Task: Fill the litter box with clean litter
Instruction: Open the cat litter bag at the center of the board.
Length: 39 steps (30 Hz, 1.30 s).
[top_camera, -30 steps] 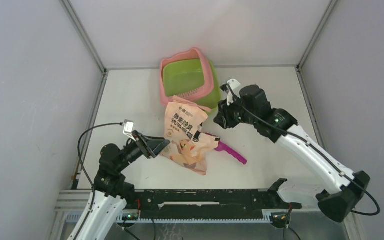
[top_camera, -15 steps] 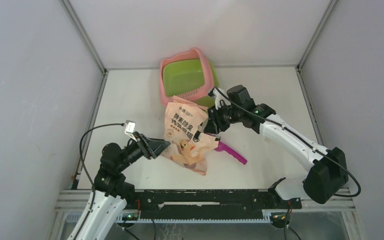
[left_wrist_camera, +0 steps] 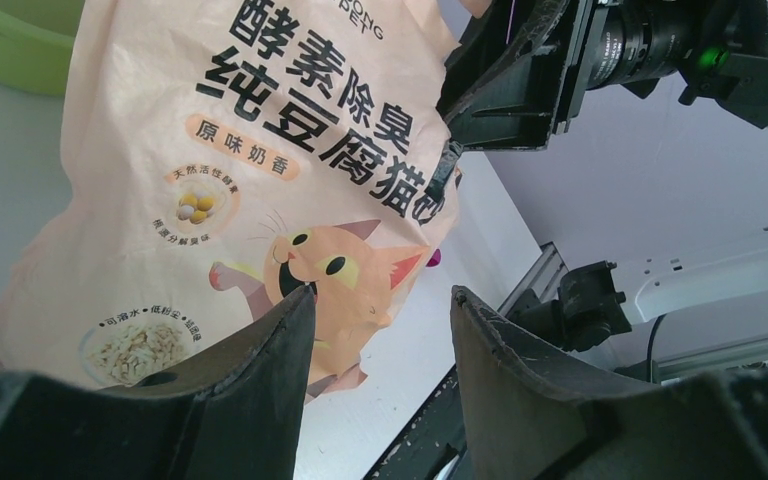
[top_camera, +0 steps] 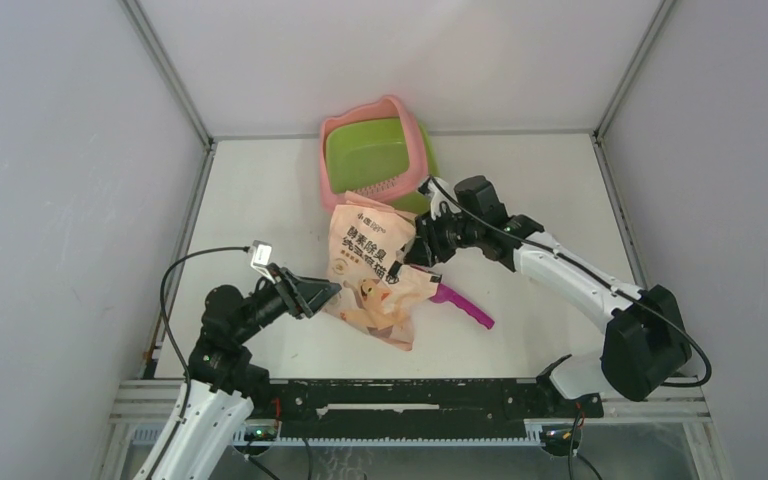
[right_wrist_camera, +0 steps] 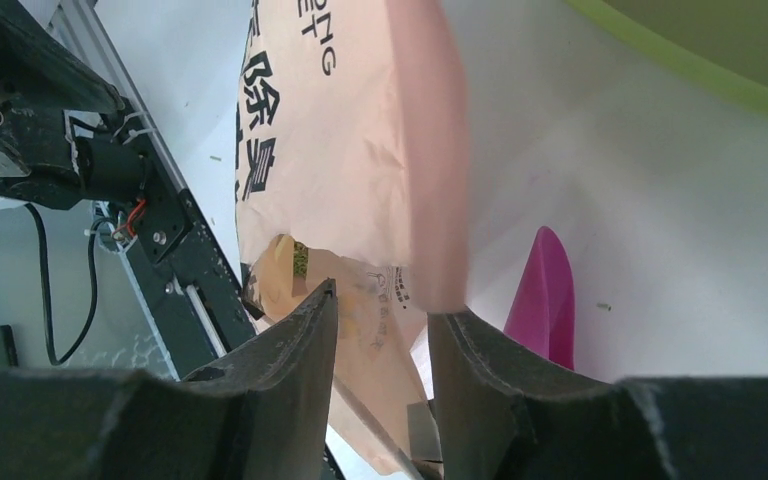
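Note:
The litter box (top_camera: 332, 170), with its pink rim and lime-green basin, stands at the back of the table, and its green wall shows in the wrist views (left_wrist_camera: 0, 45) (right_wrist_camera: 720, 50). A peach-pink printed bag (top_camera: 368, 265) lies in front of it. My left gripper (top_camera: 326, 291) (left_wrist_camera: 380, 292) is open at the bag's (left_wrist_camera: 260, 150) left edge, nothing between its jaws. My right gripper (top_camera: 412, 256) (right_wrist_camera: 385, 300) is open, its jaws straddling the bag's (right_wrist_camera: 360, 150) right edge. A tiny speck, maybe litter (right_wrist_camera: 605, 306), lies on the table.
A magenta scoop (top_camera: 465, 306) (right_wrist_camera: 550, 295) lies on the table right of the bag, partly under it. A black rail (top_camera: 410, 398) runs along the near edge. Grey walls close in the table's left, right and back.
My right arm has swung left and down from beside the litter box to the bag's right edge. Its jaws have opened slightly. The left arm has stayed still.

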{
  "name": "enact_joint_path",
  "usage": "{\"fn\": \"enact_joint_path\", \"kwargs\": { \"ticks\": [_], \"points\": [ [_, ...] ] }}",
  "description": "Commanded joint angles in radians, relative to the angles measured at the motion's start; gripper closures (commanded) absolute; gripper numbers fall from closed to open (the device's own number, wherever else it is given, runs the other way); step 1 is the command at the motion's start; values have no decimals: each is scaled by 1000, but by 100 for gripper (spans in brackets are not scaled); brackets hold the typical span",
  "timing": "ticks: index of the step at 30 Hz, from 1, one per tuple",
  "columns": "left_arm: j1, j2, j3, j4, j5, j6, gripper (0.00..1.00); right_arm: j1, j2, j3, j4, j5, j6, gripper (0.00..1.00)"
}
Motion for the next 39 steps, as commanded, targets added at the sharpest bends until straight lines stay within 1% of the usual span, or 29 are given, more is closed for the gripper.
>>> {"fn": "enact_joint_path", "kwargs": {
  "ticks": [1, 6, 11, 22, 23, 24, 26, 29, 30, 32, 34, 35, 39],
  "points": [
    [5, -3, 80, 4, 0, 30, 43, -27, -54, -13, 116, -43, 36, 54],
    [5, 1, 87, 0, 2, 32, 43, -29, -36, -14, 140, -89, 46, 54],
    [5, 3, 96, -14, 2, 40, 43, 6, 19, -14, 146, -132, 43, 53],
    [4, -1, 107, -28, 6, 41, 43, 149, 140, -14, 181, -39, 27, 53],
    [3, -1, 109, -29, 5, 41, 43, 161, 150, -14, 189, -36, 26, 54],
    [5, 1, 110, -31, 5, 42, 43, 176, 154, -15, 199, -34, 21, 58],
    [5, -2, 112, -33, 4, 41, 43, 207, 151, -14, 218, -13, 7, 72],
    [3, -13, 112, -40, 2, 41, 43, 249, 105, -15, 224, 76, -21, 96],
    [4, -18, 111, -42, 1, 40, 43, 261, 84, -7, 210, 116, -37, 100],
    [4, -29, 108, -47, -1, 39, 43, 290, 42, 10, 186, 217, -78, 100],
    [4, -36, 103, -48, -5, 36, 43, 344, 3, 30, 168, 387, -167, 100],
    [4, -40, 100, -48, -5, 34, 43, 379, -16, 32, 176, 480, -207, 100],
    [4, -49, 98, -49, -10, 29, 43, 494, -63, 36, 252, 696, -383, 100]
  ]
}}
